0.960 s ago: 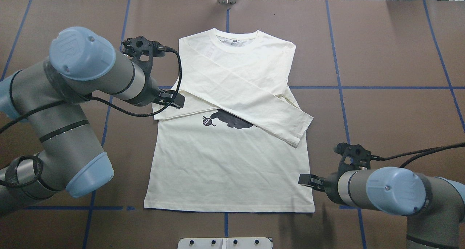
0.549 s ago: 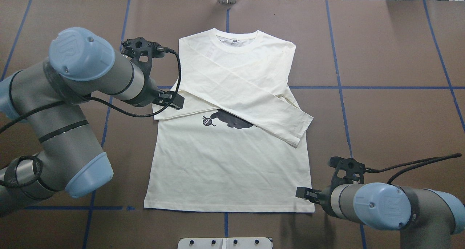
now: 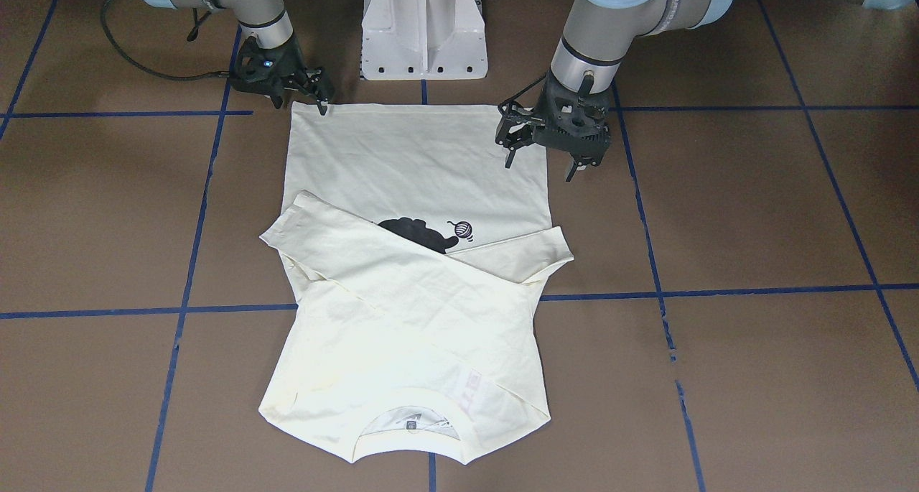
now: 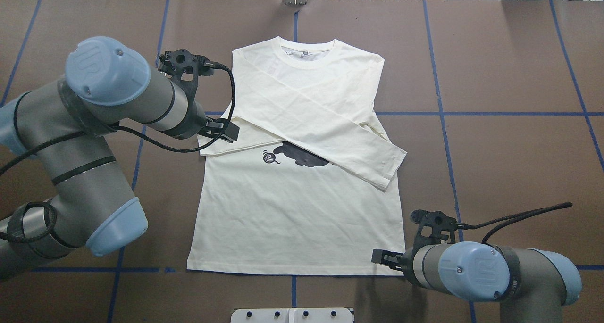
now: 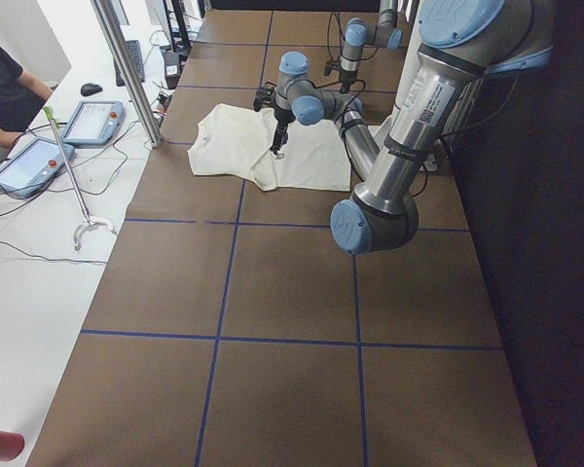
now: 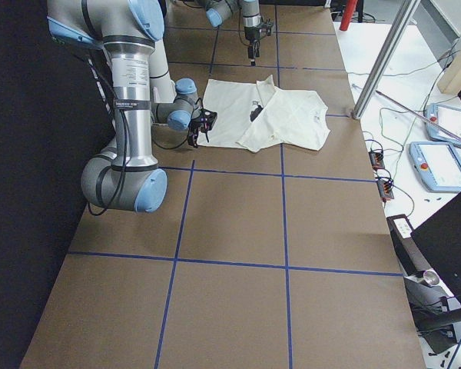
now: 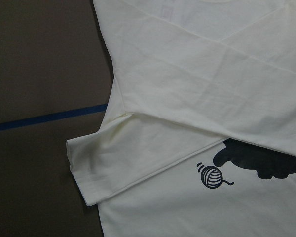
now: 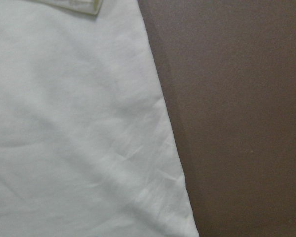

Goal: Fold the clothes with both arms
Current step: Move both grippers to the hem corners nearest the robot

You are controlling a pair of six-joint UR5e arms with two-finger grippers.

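Though half under T-shirt (image 4: pixel 292 219) sleeves (image 4: pixel 330 120), cat print (image 4: pixel 302 155); left gripper (image 3: pixel 540 169) and right gripper (image 3: pixel 300 106) released.

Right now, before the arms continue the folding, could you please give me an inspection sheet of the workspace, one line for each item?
Surface: brown table with a blue tape grid.
Job's things: cream long-sleeved T-shirt lies flat, print up, both sleeves crossed over the chest, collar away from the robot.
Clutter: nothing seen.
Grippers: left gripper open and empty, over the shirt's side edge; right gripper looks open, at the hem corner.
Cables: left wrist cable loops beside the shirt's shoulder; right wrist cable trails off to the side.
Surroundings: white pedestal base; teach pendants at the side bench.
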